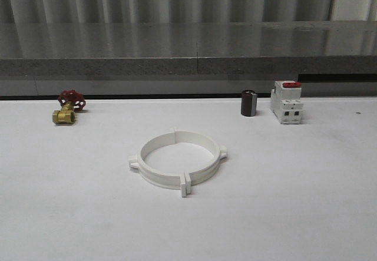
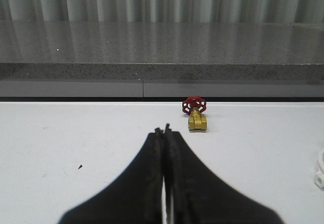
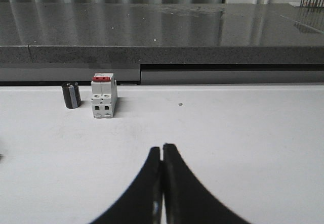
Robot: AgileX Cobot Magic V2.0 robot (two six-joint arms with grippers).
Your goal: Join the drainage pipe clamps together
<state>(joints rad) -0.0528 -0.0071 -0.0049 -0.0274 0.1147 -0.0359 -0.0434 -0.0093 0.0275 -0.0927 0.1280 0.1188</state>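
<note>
Nearest: left gripper [image 2: 164, 131] and right gripper [image 3: 162, 147], jaws pressed together, both empty. Centre table [image 1: 65, 214]: drainage pipe clamps [image 1: 178, 158], already seated as one ring, seams at 12 and 6 o'clock. From the left wrist its edge sits at 3 o'clock; probably nearer that arm. Farthest: valve [image 1: 68, 106], cylinder [image 1: 248, 103], breaker [image 1: 287, 101].

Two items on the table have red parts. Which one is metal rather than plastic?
The brass valve with the red handwheel, at the table's far left. The other red-topped item, the white breaker at far right, is a boxy plastic body with a red switch.
</note>
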